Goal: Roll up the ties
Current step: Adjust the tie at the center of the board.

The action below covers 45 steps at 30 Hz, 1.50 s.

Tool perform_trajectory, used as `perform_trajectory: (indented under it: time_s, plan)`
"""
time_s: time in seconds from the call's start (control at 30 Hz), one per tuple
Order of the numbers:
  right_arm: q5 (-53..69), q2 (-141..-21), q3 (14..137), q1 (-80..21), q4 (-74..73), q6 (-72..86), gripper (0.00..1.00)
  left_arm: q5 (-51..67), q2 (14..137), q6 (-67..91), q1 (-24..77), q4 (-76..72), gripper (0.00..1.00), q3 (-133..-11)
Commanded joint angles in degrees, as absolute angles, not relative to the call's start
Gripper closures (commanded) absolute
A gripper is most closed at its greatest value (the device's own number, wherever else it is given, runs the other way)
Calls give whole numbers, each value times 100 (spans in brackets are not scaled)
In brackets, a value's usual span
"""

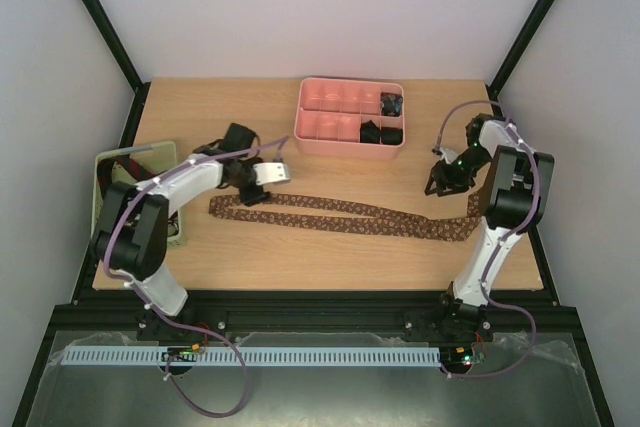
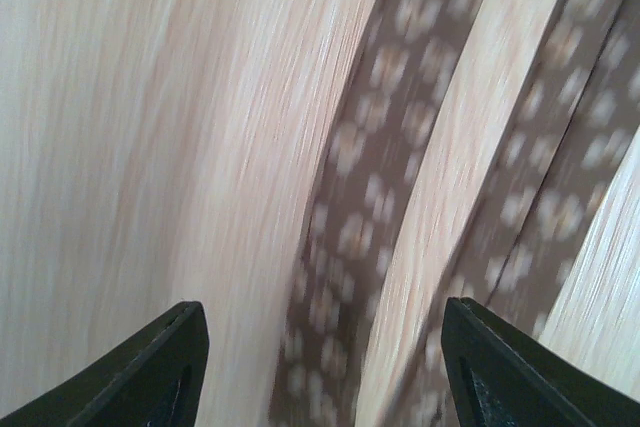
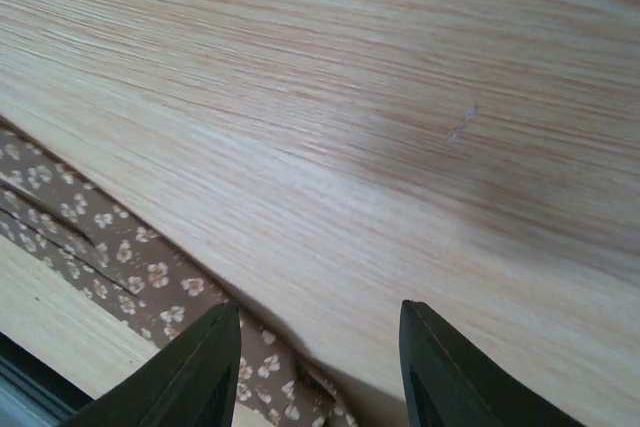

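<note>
A brown tie (image 1: 330,209) with a tiny pale print lies stretched across the middle of the wooden surface (image 1: 200,117). It runs from near the left arm to the foot of the right arm, where its end slips behind the arm and is lost to the overhead camera. The left fingers (image 2: 150,377) stand wide apart near the tie's left part and grip nothing. Their wrist camera is blurred and shows two brown strips side by side with bare wood between them. The right fingers (image 3: 200,377) are likewise apart and empty, over bare wood just beside the tie's right end. Its overlapping layers pass beneath one finger and out of the frame.

At the back, a pink tray (image 1: 330,145) holds a few small black coils (image 1: 392,104) in its right-hand compartments, too small to show any pattern. At the left edge, a pale green basket (image 1: 140,150) is half hidden by the left arm. Something dark red inside it cannot be made out.
</note>
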State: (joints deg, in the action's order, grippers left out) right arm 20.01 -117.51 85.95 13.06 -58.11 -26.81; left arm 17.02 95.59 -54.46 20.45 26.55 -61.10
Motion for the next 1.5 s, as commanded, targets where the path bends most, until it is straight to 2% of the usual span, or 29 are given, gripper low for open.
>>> perform_trajectory:
  time_s: [0.0, 0.1, 0.2, 0.4, 0.67, 0.73, 0.83, 0.93, 1.13, 1.27, 1.47]
  plan:
    - [2346, -10998, 8521, 1329, -6260, -2847, 56, 2183, 10357, -4875, 2984, 2203, 37, -6898]
    - [2785, -10868, 8404, 1240, -6658, -2805, 63, 2236, 11066, -4492, 3466, 2273, 41, -7721]
    - [3039, -10686, 7912, 931, -6658, -2678, 64, 2332, 11435, -4475, 3567, 2468, 43, -8079]
    - [2881, -10503, 7342, -26, -5710, -2222, 63, 1831, 10787, -5097, 3385, 2147, 45, -6893]
    - [2699, -11033, 7519, -983, -5045, -2027, 64, 1775, 10464, -5462, 2343, 2332, 52, -6368]
    - [2707, -11101, 7616, -1105, -4923, -1978, 63, 1808, 10226, -5657, 2194, 2378, 51, -6277]
    - [2728, -11188, 7818, -1192, -4870, -1942, 63, 2038, 9870, -6006, 2059, 2577, 42, -6077]
    - [2587, -11270, 8000, -1207, -4868, -1992, 62, 2093, 9525, -6360, 2057, 2651, 42, -5634]
    - [2155, -11328, 7999, -1209, -4896, -2229, 62, 1568, 9510, -6510, 2062, 2127, 56, -4970]
    - [1987, -11411, 8115, -1210, -4961, -2295, 63, 1206, 9856, -6413, 1915, 1987, 68, -5084]
    - [1828, -11637, 8716, -1209, -5184, -2470, 68, 675, 10462, -6348, 1424, 1805, 77, -5547]
